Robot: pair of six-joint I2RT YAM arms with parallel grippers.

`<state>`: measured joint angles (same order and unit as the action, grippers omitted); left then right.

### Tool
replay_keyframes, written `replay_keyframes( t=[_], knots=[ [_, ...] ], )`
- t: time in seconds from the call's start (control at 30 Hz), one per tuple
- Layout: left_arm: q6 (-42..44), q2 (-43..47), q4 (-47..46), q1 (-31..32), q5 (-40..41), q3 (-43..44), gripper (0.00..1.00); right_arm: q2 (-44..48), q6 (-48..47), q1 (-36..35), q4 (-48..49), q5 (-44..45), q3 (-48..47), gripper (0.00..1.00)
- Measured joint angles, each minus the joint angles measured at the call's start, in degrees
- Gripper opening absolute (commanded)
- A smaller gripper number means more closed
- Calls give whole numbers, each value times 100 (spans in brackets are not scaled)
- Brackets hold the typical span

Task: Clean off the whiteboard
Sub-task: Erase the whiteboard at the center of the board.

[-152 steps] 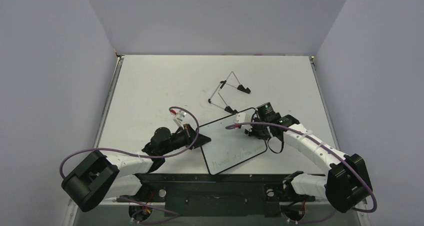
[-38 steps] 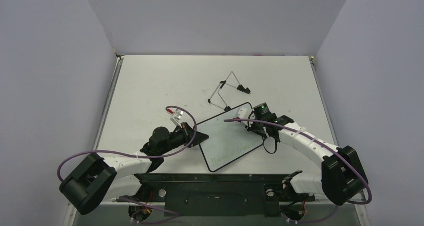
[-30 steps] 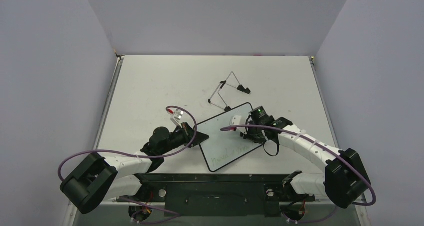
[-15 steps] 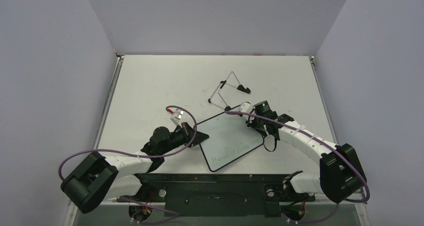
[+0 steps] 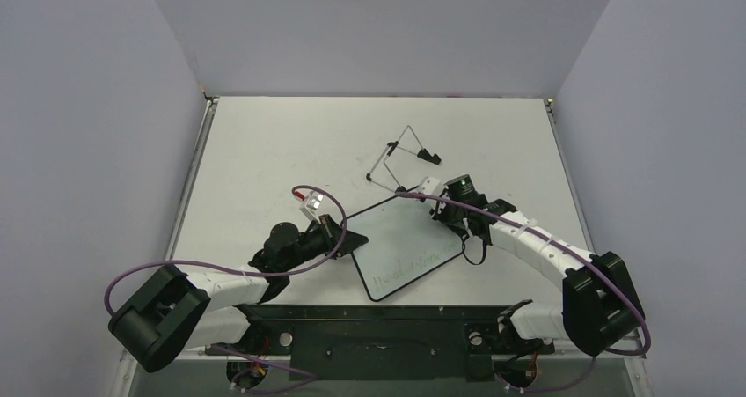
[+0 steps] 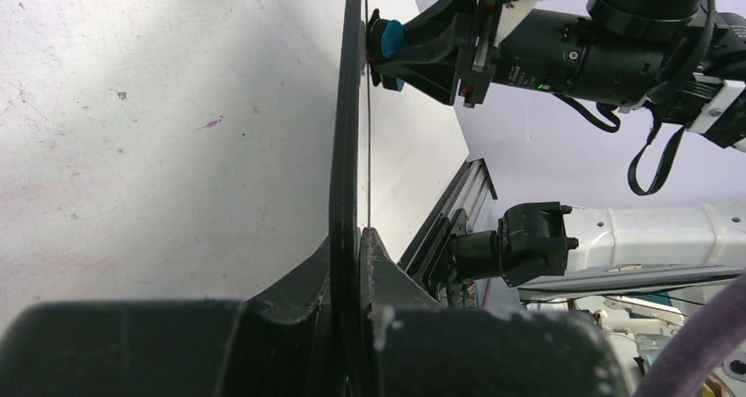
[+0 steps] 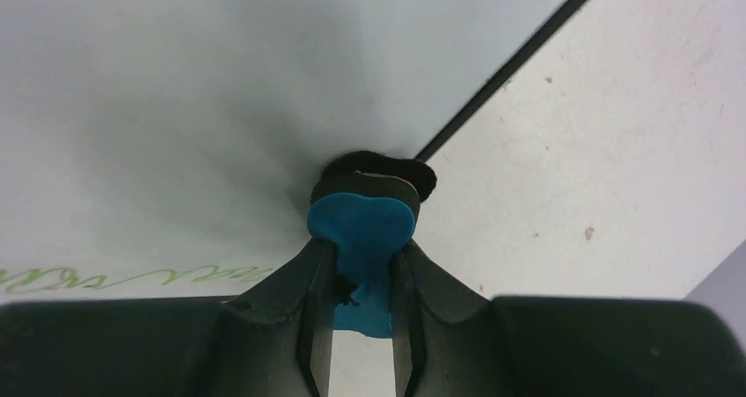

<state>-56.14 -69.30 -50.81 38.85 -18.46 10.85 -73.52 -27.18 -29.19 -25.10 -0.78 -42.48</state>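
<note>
The table is carrying the whiteboard at near-centre, between both arms. The board is possibly tilting off the surface, though the view is inconclusive. The left gripper is pinching the board's left edge between its fingers. The right gripper is clamping a blue eraser and pressing it against the board's far right edge. Green writing is showing along the near edge. A wire stand is sitting just beyond the board.

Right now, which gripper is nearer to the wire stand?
Right. The right gripper holds the eraser at the whiteboard's right edge, beside the wire stand; the left gripper clamps the opposite edge, farther away.
</note>
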Motion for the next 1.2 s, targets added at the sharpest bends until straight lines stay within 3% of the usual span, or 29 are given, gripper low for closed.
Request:
replay_keyframes(
  t=[0.3,0.43,0.53,0.63,0.77,0.87,1.03,1.2],
  knots=[
    [-52,-7,4,-2,39,0,0,-243,-70,15,-203,13,-181,0],
    [-55,-7,9,-2,48,0,0,-144,-402,-326,-761,-835,-310,0],
    [37,-7,-20,11,-13,0,0,-114,-557,-284,-1338,-2074,-684,0],
    [164,-7,-50,39,-52,0,0,59,-566,396,-1663,-3021,-1241,0],
    [389,-4,-127,50,-90,0,0,431,-555,1386,-1700,-3460,-1969,0],
    [533,-4,-177,66,-90,2,0,671,-581,1681,-1661,-3585,-2170,0],
    [570,-7,-221,92,76,2,0,728,-918,1543,-1751,-4004,-1711,0],
    [343,-254,-476,96,669,4,0,730,-1386,127,-1899,-3840,-898,0]
  ],
)
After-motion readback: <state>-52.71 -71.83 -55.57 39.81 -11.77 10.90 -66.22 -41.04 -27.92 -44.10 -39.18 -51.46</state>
